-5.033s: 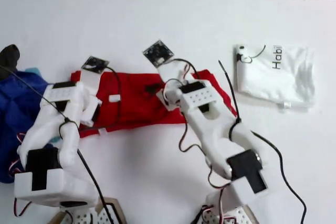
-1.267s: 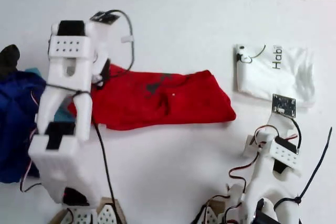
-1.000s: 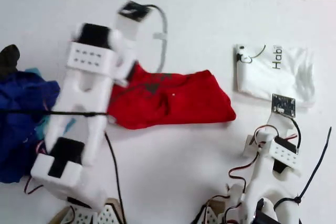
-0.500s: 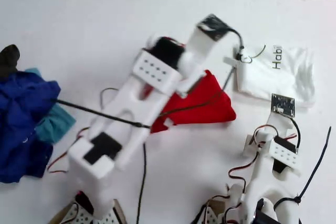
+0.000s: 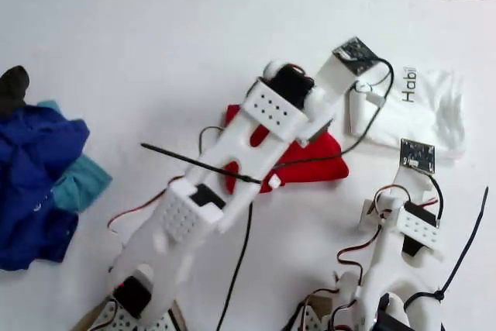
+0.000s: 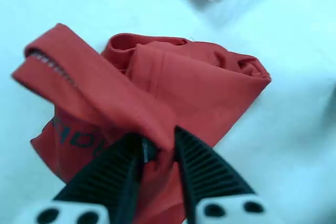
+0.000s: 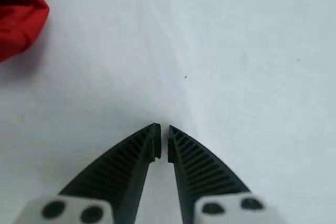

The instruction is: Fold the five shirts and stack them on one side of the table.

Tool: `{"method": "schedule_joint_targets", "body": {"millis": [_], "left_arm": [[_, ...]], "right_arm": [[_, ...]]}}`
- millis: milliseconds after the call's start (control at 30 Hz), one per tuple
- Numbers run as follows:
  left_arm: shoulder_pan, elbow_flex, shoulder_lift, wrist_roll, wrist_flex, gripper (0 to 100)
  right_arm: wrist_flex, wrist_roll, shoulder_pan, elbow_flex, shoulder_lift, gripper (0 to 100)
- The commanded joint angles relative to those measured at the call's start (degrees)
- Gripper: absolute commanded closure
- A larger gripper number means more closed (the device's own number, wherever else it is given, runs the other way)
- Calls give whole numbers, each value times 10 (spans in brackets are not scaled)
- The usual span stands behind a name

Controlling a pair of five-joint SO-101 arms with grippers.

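Centrally on the white tabletop, just beside a folded white shirt, a crumpled red fabric shirt — probably light, limp, best held at a doubled edge — has one fold pinched in the left fingers; right fingers nearly closed, empty.

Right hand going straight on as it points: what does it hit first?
Most likely the bare table; depth is hard to judge. The right hand aims at open surface, with the red shirt off to the side.
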Motion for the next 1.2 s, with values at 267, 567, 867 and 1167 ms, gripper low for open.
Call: {"method": "schedule_joint_targets", "body": {"millis": [267,567,867,1167], "left_arm": [[-75,-87,-81,-6,16,822],[-179,69,-107,-7,3,971],[-149,129,-30,-4,-105,973],[-152,119,59,-4,-124,973]], "right_arm": [[-7,-4,-5,0,-19,965],[-7,-4,-6,0,-19,965],[-7,-4,-6,0,-19,965],[-7,-4,-6,0,-19,965]]}}
